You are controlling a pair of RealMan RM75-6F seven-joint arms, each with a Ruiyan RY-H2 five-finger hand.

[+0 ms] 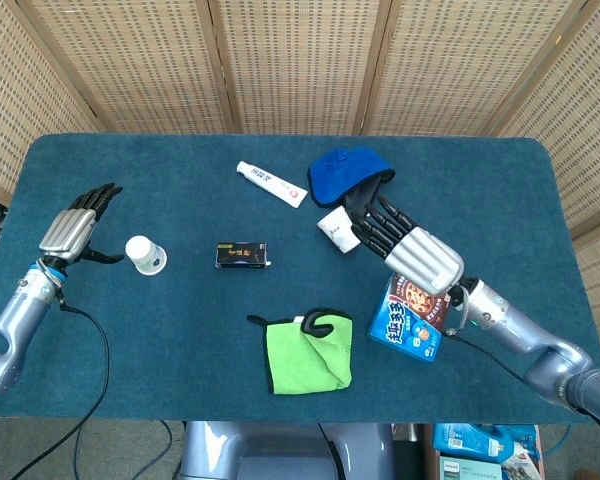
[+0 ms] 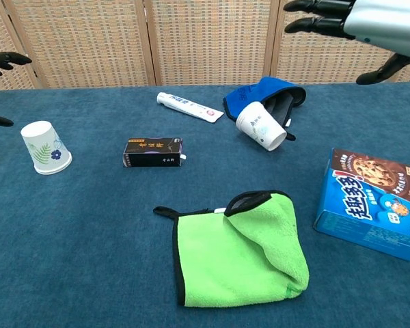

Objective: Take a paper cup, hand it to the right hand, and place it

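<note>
Both the left hand (image 1: 72, 225) and right hand (image 1: 405, 243) are spread wide, holding nothing. One paper cup (image 2: 261, 126) lies tipped against the blue cloth (image 2: 254, 96) at one o'clock. The other cup (image 2: 45, 147) stands upside down at nine o'clock, with a black box (image 2: 154, 152), green cloth (image 2: 242, 249) and cookie box (image 2: 374, 201) around.

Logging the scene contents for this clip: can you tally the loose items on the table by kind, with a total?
Paper cups: 2, one upside down near the left hand, one tipped against the blue cloth
Cloths: 2, green cloth, blue cloth
Boxes: 2, small black box, blue cookie box
Toothpaste tube: 1
Total: 7
</note>
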